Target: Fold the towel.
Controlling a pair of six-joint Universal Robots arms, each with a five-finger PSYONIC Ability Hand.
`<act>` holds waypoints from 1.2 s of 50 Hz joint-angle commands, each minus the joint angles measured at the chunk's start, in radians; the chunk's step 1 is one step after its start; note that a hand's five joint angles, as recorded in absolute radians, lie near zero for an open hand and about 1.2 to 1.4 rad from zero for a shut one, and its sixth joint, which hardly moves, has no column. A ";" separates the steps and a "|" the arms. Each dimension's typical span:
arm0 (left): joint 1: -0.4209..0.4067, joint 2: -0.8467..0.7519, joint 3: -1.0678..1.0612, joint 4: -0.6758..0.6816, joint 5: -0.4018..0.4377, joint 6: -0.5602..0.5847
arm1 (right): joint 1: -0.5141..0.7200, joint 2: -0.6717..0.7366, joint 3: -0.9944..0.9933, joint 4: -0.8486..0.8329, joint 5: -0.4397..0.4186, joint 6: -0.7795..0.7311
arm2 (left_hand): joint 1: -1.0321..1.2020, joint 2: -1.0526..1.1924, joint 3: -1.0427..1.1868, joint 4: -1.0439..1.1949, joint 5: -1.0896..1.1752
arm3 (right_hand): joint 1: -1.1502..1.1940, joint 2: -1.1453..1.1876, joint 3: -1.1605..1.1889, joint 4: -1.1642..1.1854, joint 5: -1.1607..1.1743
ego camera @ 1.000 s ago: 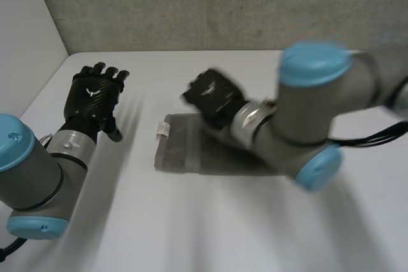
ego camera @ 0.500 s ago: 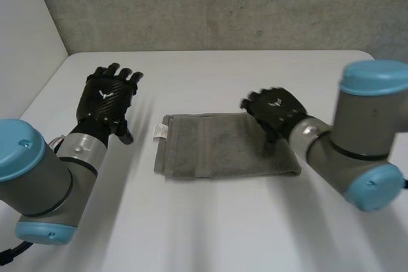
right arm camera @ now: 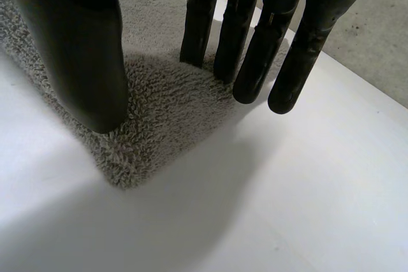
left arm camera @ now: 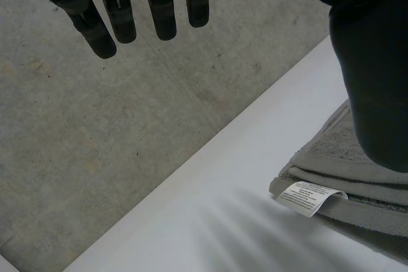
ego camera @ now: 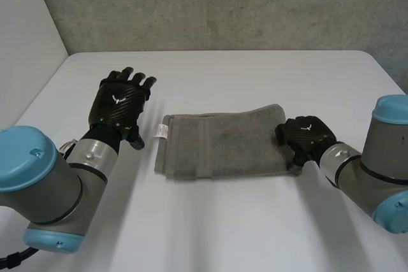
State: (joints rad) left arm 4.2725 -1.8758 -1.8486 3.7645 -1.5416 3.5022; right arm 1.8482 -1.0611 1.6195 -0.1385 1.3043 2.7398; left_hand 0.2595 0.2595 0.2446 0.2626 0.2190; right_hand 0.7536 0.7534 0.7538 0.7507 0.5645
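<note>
A grey towel (ego camera: 220, 144) lies folded into a flat rectangle mid-table, its white label (ego camera: 162, 131) at its left end. My left hand (ego camera: 118, 103) hovers left of the towel, open with straight fingers (left arm camera: 159, 4); its thumb hangs above the label (left arm camera: 309, 197) and the layered towel edge (left arm camera: 357, 176). My right hand (ego camera: 306, 137) rests on the towel's right end near the front corner. In the right wrist view its fingers (right arm camera: 197, 17) are straight, some tips touching the towel (right arm camera: 159, 100), the thumb just above the corner. It grips nothing.
The white table (ego camera: 210, 221) spreads wide in front of and behind the towel. A grey concrete wall (ego camera: 223, 4) stands behind the table's far edge, and a white wall (ego camera: 25, 36) is at the left.
My right arm has drawn back from across the towel, its hand going from the left part to the right end. The left hand has edged toward the towel.
</note>
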 commanded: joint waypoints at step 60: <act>-0.117 0.015 0.183 -0.118 -0.064 -0.252 | 0.313 -0.051 -0.260 0.234 0.032 0.020 | -0.081 -0.081 -0.066 -0.084 -0.215 | -0.579 -0.579 -0.579 -0.576 -0.564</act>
State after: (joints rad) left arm 4.1785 -1.8311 -1.6761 3.6552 -1.6064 3.2449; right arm 2.2654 -1.0081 1.2858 0.1280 1.3063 2.6010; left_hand 0.2593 0.2594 0.2446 0.2626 0.2185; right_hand 0.2433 0.2546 0.2510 0.2597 0.0592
